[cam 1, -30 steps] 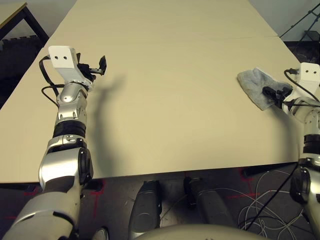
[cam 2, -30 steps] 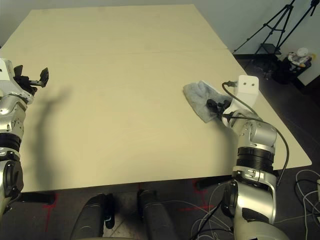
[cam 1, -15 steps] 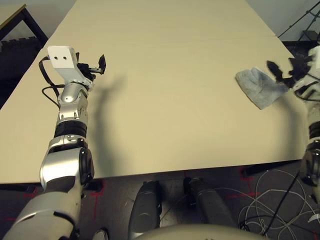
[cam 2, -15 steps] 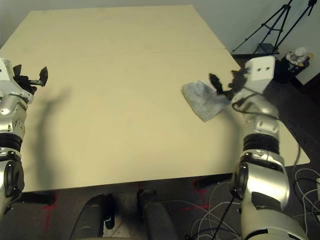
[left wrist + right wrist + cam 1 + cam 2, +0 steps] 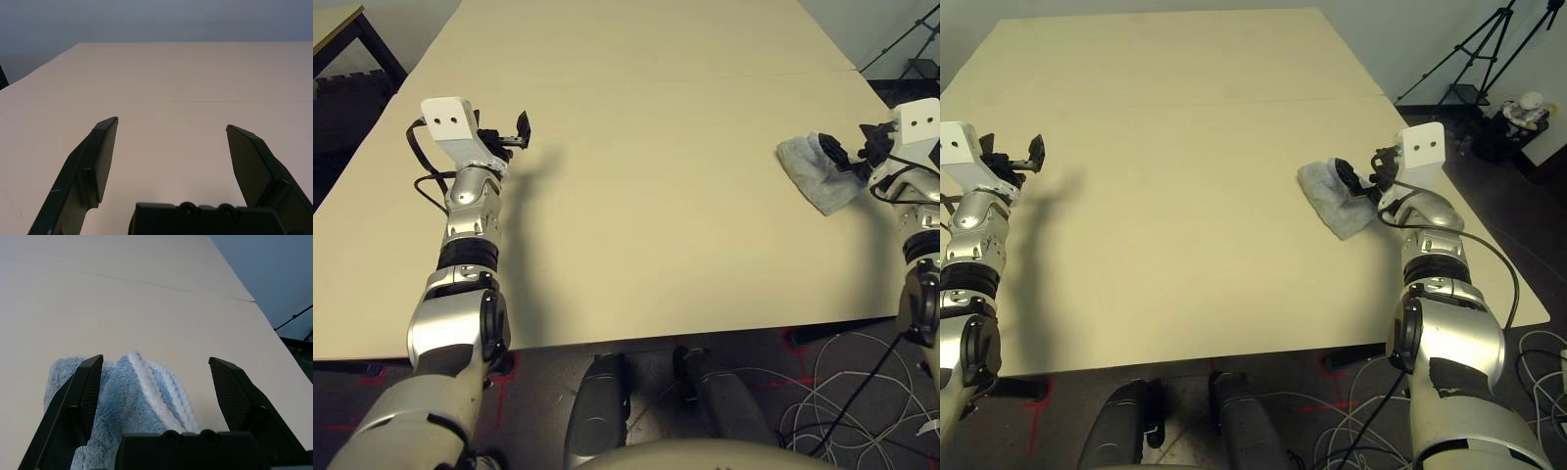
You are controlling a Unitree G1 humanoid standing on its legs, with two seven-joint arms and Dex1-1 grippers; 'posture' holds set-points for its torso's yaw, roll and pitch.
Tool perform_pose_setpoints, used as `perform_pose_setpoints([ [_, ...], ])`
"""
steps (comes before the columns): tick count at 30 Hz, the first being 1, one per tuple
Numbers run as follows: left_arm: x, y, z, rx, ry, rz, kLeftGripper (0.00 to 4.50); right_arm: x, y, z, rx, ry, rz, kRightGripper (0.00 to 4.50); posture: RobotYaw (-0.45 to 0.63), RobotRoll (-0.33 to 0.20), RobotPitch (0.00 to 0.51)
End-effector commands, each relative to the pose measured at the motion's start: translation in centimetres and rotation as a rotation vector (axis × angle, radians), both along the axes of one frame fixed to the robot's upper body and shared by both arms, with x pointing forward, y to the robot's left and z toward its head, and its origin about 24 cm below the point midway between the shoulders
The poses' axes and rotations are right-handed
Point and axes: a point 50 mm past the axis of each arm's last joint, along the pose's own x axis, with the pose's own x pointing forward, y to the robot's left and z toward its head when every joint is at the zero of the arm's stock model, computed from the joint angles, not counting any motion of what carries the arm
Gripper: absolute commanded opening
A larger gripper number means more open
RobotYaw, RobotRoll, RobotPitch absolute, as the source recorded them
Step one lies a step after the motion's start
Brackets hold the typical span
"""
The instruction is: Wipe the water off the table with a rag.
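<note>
The rag (image 5: 811,168), a fuzzy grey-blue cloth, lies crumpled near the right edge of the pale table (image 5: 636,206). My right gripper (image 5: 850,147) hovers just over the rag's right part, open, one finger on each side of a raised fold (image 5: 134,396) and not gripping it. My left gripper (image 5: 509,137) is held above the far left of the table, open with nothing in it, and bare tabletop shows between its fingers (image 5: 98,156). The water is too small to make out.
A faint seam (image 5: 656,83) crosses the table behind both grippers. A smaller black-framed table (image 5: 342,34) stands off the far left corner. A tripod (image 5: 1489,49) stands beyond the right edge, and cables (image 5: 842,392) lie on the floor by the front right.
My right gripper let go of the rag, lifted off it, then came back down over it, still open. My left arm shifted slightly to the right.
</note>
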Motion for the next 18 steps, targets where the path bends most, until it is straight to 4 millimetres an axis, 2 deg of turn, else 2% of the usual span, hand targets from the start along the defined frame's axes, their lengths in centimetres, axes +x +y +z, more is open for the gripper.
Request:
perform_pose_setpoints([
  [1,-0.2,0.9,-0.2,-0.015,0.014,0.017,4.50,0.2,0.1,0.3,0.019,-0.016,-0.012,4.46,-0.03,0.000,0.146],
  [8,-0.8,2.4,-0.4,-0.022,0.023,0.063,4.50,0.0,0.2,0.8,0.016,-0.040,0.042,4.46,-0.01,0.000,0.152],
  [11,-1.0,3.1,0.8,-0.015,0.000,0.062,4.50,0.1,0.5,1.4,0.018,-0.057,0.049,4.46,0.00,0.000,0.160],
  [12,-1.1,3.3,0.8,-0.018,-0.003,0.068,4.50,0.2,0.7,1.4,0.028,-0.065,0.052,4.46,0.01,0.000,0.185],
  [15,-1.5,4.1,0.7,-0.006,0.003,0.113,4.50,0.4,1.3,1.3,0.036,-0.061,0.076,4.46,0.06,0.000,0.197],
  [18,-1.6,4.6,1.9,-0.026,-0.032,0.129,4.50,0.9,2.2,1.9,0.029,-0.067,0.111,4.46,0.10,0.000,0.233],
])
